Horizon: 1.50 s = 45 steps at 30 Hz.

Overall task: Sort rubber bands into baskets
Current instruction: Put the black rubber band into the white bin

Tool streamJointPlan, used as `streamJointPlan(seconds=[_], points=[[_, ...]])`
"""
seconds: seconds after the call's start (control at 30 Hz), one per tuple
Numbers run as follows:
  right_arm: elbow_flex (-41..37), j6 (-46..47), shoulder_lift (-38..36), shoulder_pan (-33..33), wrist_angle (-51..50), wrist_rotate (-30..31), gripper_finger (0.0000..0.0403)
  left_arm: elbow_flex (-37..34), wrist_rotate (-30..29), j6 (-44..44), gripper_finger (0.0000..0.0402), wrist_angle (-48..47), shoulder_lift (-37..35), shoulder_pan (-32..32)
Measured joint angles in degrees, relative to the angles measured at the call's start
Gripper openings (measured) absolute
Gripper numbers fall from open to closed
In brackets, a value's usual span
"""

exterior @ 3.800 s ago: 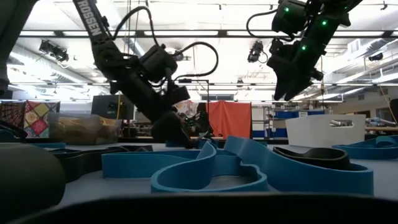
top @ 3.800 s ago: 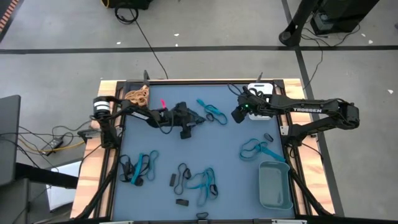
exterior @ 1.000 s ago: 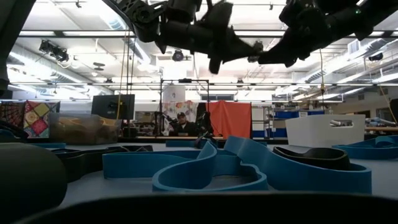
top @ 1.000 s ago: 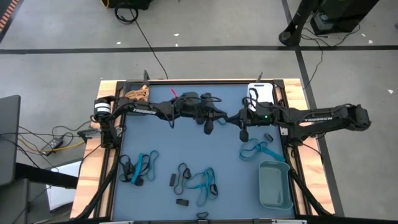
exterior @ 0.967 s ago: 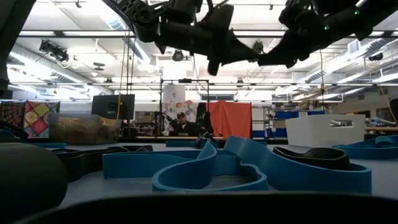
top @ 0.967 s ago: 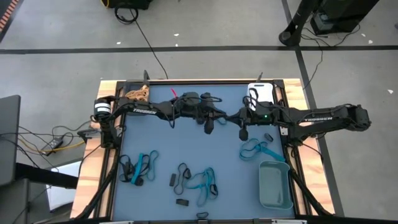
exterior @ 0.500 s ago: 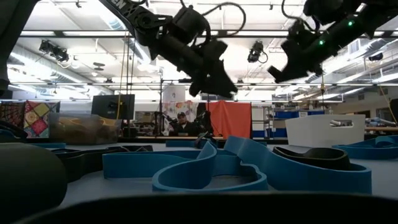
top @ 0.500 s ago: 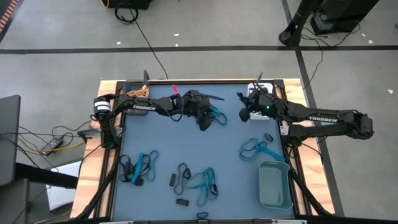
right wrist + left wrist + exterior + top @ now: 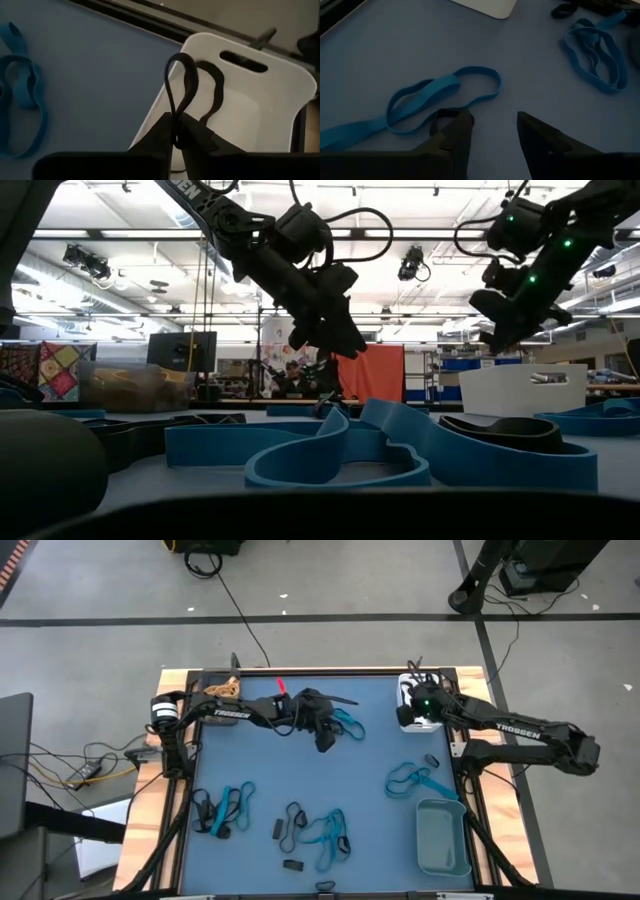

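Note:
My right gripper (image 9: 176, 131) is shut on a black rubber band (image 9: 181, 82) above the near rim of the white basket (image 9: 250, 107), at the table's far right (image 9: 408, 712). My left gripper (image 9: 492, 131) stands open near the table's far middle (image 9: 325, 740). It slants down over a blue rubber band (image 9: 440, 95) that lies flat on the mat, and its fingers are short of the band, touching nothing. The low view shows both grippers raised off the table, the left gripper (image 9: 345, 345) and the right gripper (image 9: 495, 335). My right gripper pinches one end of the black band (image 9: 175, 117) between its two fingertips. The fingers slant downward toward the table's far edge. The rest of the loop sticks out past the fingertips, lifted clear, over the white basket's rim.
A dark basket with tan bands (image 9: 220, 690) stands at the far left corner and a grey-teal basket (image 9: 442, 838) at the near right. More blue and black bands lie at the right (image 9: 418, 780), near middle (image 9: 322, 830) and near left (image 9: 222, 810).
The two grippers, close together above the table's far middle a second ago, have parted. My right gripper has swung toward the far right corner with the black band, over the white basket. My left gripper has tipped downward and sunk toward the blue band.

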Motion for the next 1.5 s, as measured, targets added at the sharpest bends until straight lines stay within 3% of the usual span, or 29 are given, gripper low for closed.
streamJointPlan(seconds=[0.17, 0.57, 0.73, 1.07, 1.5], points=[[0.0, 1.1, 0.0, -0.9, -1.1, -1.6, 0.0075, 0.0, -0.2, 2.3, 0.0163, 0.5, 0.0, 0.0], [0.0, 3.9, 0.0, -1.4, -1.8, -1.2, 0.0246, 0.0, -0.5, 7.1, 0.0163, 1.9, 2.7, -1.6], [0.0, 2.4, 0.0, -1.5, -1.1, -2.8, 0.0288, 0.0, -0.6, 7.1, 0.0163, 1.5, 3.3, -1.6], [0.0, -0.2, 0.0, -1.4, 5.0, -12.4, 0.0293, 0.0, -4.6, 12.5, 0.0163, 3.1, 6.9, -1.6], [0.0, -2.4, 0.0, -1.1, 6.5, -13.2, 0.0272, 0.0, -5.5, 19.5, 0.0150, 7.9, 13.5, -1.5]])
